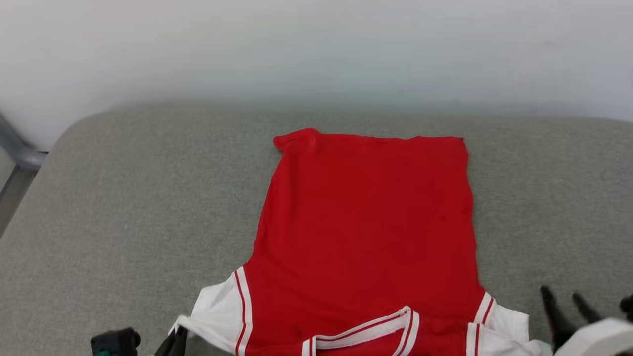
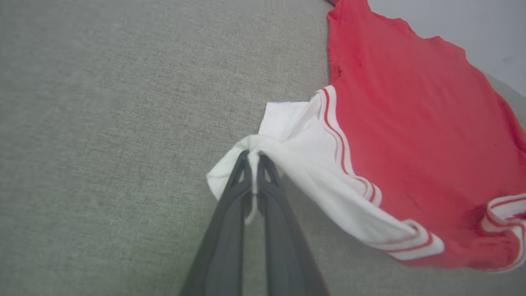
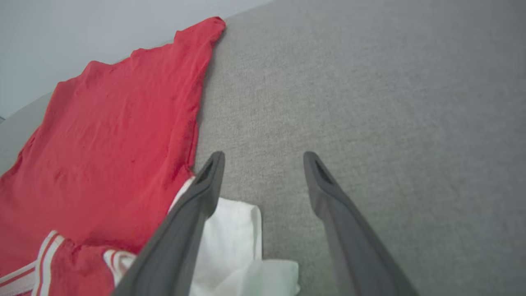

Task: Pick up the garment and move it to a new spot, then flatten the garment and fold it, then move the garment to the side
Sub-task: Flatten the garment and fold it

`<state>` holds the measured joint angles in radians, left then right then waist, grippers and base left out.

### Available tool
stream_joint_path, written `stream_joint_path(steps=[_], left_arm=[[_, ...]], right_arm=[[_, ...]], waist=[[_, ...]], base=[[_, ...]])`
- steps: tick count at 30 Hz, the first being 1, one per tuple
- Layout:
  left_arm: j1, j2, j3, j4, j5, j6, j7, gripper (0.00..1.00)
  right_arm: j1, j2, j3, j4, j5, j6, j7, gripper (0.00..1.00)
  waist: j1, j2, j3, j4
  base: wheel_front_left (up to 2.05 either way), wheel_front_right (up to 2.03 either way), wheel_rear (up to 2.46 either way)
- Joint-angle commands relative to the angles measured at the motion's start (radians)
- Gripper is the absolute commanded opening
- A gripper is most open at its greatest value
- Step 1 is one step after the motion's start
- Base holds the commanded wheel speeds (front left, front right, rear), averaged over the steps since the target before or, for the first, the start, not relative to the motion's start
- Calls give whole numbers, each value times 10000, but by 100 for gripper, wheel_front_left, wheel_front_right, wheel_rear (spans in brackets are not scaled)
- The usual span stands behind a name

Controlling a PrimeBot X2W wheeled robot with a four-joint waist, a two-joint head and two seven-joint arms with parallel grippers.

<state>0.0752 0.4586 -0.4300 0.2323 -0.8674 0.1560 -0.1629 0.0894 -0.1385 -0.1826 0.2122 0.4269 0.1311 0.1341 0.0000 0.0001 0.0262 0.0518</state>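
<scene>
A: Position of the garment [image 1: 366,222]?

B: Lying spread on the grey fabric worktop [image 1: 123,198], right of centre. Plain red side up. Hem at the far end, striped collar [image 1: 366,332] at the near edge. One white sleeve on each side at the near end. Far left corner of the hem is slightly rolled.

A: Left pincer [image 2: 254,158]?

B: Closed. A pinch of white cloth from the left sleeve [image 2: 287,131] sits between its two fingers. The sleeve edge is gathered and drawn out to the left, and the cloth there is lifted a little off the worktop.

A: Right pincer [image 3: 264,158]?

B: Wide open, holding nothing. Its fingertips are over bare worktop, just right of the garment's red side edge. The right sleeve [image 3: 236,230] lies rumpled beneath and beside the inner finger; contact cannot be judged.

A: Anything else?

B: Pale wall [image 1: 316,49] beyond the far edge of the worktop.
</scene>
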Motion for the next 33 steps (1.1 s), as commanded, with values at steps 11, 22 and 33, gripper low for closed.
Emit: stream_joint_path(steps=[11,22,33], left_arm=[[-1671,-499,-216,-1053,849,-6,-614,0],[-2977,-1097,-427,-2092,1740,-136,-918,0],[-3606,-1448,-431,-2485,2077,-383,-990,0]], right_arm=[[-4648,-1291,-520,1925,-120,-8,1980,100],[-8493,-2539,159,3744,-510,-8,4804,100],[-10291,-2811,963,4657,-1039,-8,5695,100]], waist=[[0,-1,2033,1107],[0,-1,4027,2170],[0,-1,5369,2652]], base=[[0,0,0],[0,0,0],[0,0,0]])
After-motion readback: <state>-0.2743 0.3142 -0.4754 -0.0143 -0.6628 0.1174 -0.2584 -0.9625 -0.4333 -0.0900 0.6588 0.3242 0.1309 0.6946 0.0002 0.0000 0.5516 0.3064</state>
